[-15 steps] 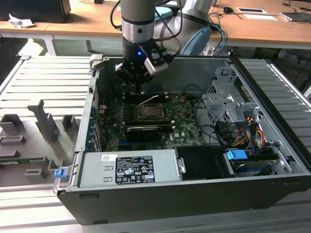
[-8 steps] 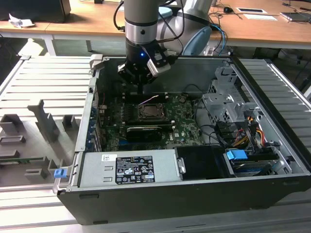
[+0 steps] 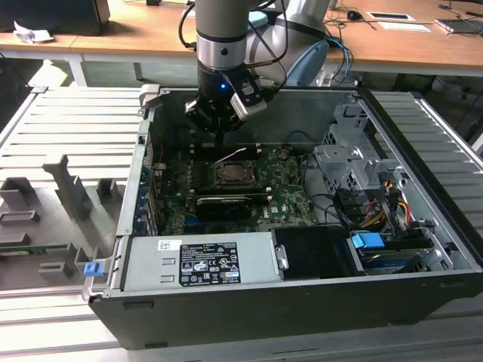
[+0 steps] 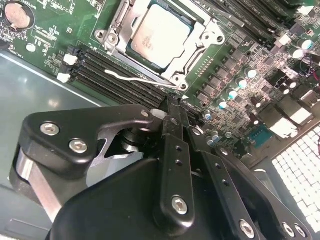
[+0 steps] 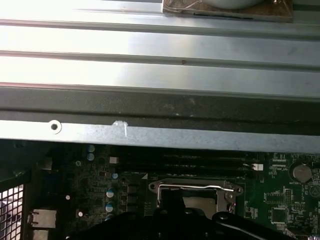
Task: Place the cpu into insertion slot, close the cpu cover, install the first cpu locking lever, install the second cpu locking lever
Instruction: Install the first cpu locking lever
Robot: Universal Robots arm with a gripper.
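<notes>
In the exterior view the gripper hangs inside an open computer case, just above the motherboard and at the far edge of the insertion slot. From there the socket reads as a dark square with a metal rim, and the chip cannot be made out.

The second wrist view shows what that one does not: the cpu, its pale silver top up, lies seated in the insertion slot, and the cpu cover lies flat around it, framing the chip through its window. A thin locking lever runs along the socket's edge beside the black memory slots. The gripper's black fingers are pressed together with nothing visibly between them, their tips just off the socket's corner.

The first wrist view looks over the case's grey metal edge at the cover's rim and the memory slots.

The case lies on a ribbed grey work surface, with wooden desks behind. A metal drive cage and cable bundles crowd the exterior view's right, and the power supply fills the near side. The space right over the socket is open.
</notes>
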